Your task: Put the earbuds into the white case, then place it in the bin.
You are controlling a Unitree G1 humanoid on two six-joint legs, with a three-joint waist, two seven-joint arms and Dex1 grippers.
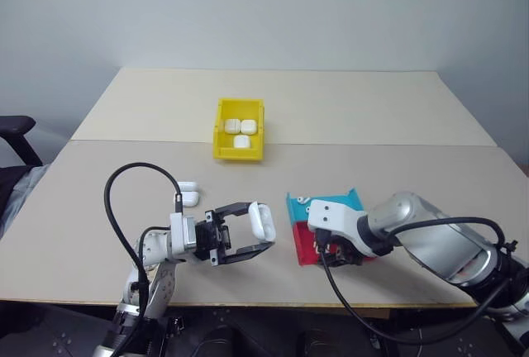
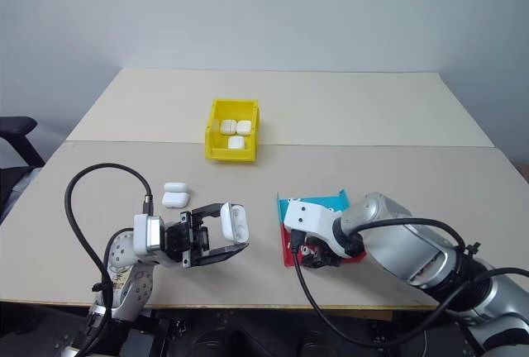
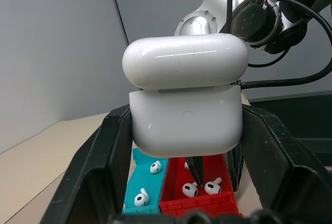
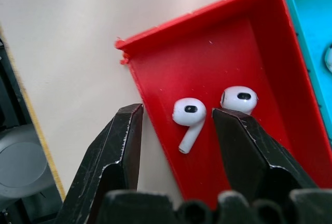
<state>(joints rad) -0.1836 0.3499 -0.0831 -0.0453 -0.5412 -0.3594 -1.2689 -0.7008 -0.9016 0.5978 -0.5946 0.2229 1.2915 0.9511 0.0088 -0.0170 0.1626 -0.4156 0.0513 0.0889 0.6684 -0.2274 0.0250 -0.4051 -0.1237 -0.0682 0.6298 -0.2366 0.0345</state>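
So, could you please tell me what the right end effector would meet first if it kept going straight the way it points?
Most likely the earbud lying between its open fingers in the red compartment of the tray; exact depth is unclear.

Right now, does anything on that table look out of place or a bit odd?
Nothing looks spilled or broken. The one oddity: one glossy white earbud case lies loose on the beige table, while three others sit in the small yellow plastic bin. The left gripper holds another white case, lid ajar.
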